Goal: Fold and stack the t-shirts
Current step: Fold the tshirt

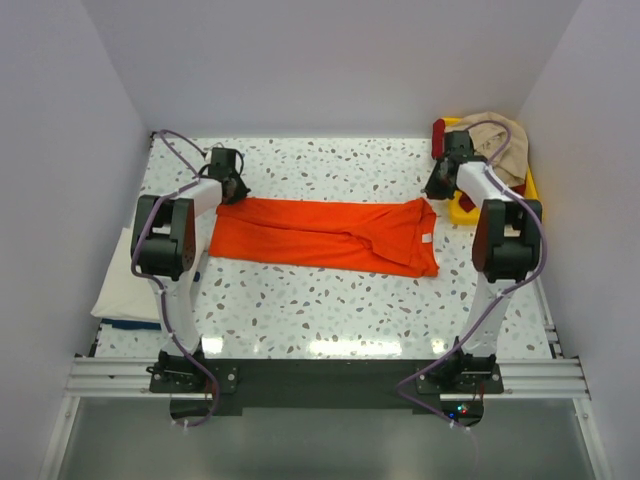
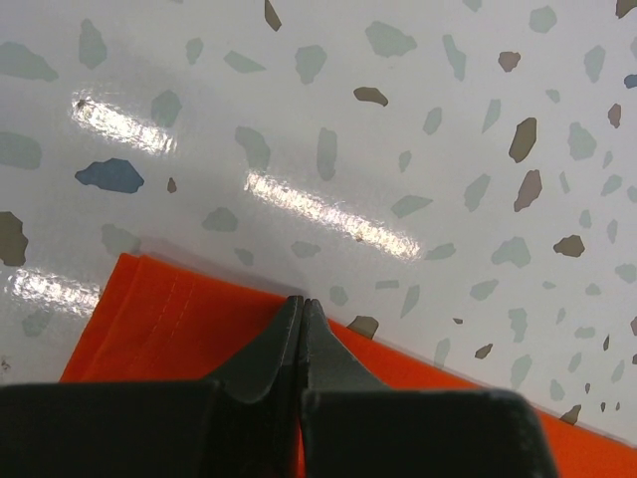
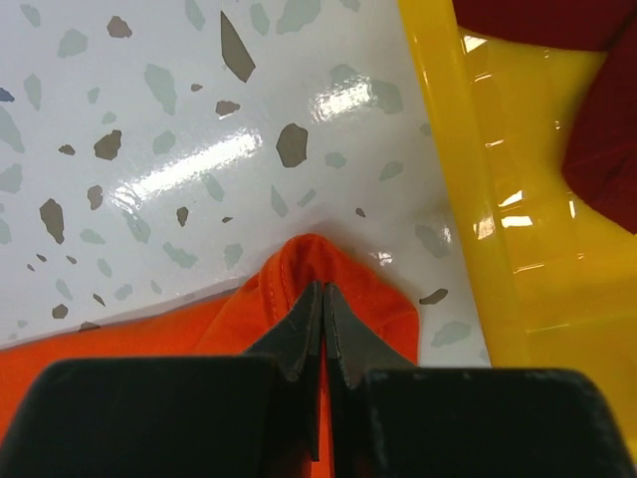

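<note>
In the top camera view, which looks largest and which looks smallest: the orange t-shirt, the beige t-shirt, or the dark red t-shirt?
1. orange t-shirt, folded lengthwise on the table.
2. beige t-shirt, bunched on the yellow tray.
3. dark red t-shirt, mostly hidden, so its true size is unsure.

White arms [image 1: 180, 300], bulky black joints [image 1: 165, 240], looping purple cables [image 1: 175, 143], black left gripper [image 2: 302, 302] and right gripper [image 3: 323, 289] with tapered fingers [image 2: 269, 349], black base plates [image 1: 190, 377].
</note>
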`<control>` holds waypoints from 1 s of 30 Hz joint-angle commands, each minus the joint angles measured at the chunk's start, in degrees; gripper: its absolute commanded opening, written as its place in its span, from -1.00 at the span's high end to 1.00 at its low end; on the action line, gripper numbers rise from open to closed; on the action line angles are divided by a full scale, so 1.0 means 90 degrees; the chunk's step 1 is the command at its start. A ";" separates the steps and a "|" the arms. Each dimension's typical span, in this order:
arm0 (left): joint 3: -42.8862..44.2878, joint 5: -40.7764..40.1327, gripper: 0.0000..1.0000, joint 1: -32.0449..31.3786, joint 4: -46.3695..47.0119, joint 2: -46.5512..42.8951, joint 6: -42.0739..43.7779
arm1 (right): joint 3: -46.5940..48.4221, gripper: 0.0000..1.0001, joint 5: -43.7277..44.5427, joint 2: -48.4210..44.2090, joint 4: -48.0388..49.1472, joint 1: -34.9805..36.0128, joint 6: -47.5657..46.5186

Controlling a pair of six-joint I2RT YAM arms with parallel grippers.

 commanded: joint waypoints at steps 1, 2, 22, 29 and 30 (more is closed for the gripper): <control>0.0124 -0.0135 1.00 0.0068 -0.0077 0.0155 0.0016 | 0.0114 1.00 0.0196 -0.0459 0.0042 -0.0197 0.0135; 0.0114 -0.0145 1.00 0.0068 -0.0068 0.0155 0.0016 | 0.0017 1.00 -0.0007 -0.0488 0.0168 -0.0238 0.0174; 0.0241 -0.0085 0.18 0.0127 0.0441 -0.0948 0.0300 | -0.1692 0.27 -0.0927 -0.1874 0.0735 -0.0111 0.0213; 0.0105 -0.1687 0.26 0.0176 -0.1101 -0.1632 -0.0267 | -0.2580 0.27 -0.0927 -0.2675 0.0843 -0.0072 0.0535; 0.0018 -0.1746 0.27 0.0186 -0.1190 -0.1748 -0.0344 | -0.2669 0.27 -0.0946 -0.2898 0.0862 -0.0072 0.0555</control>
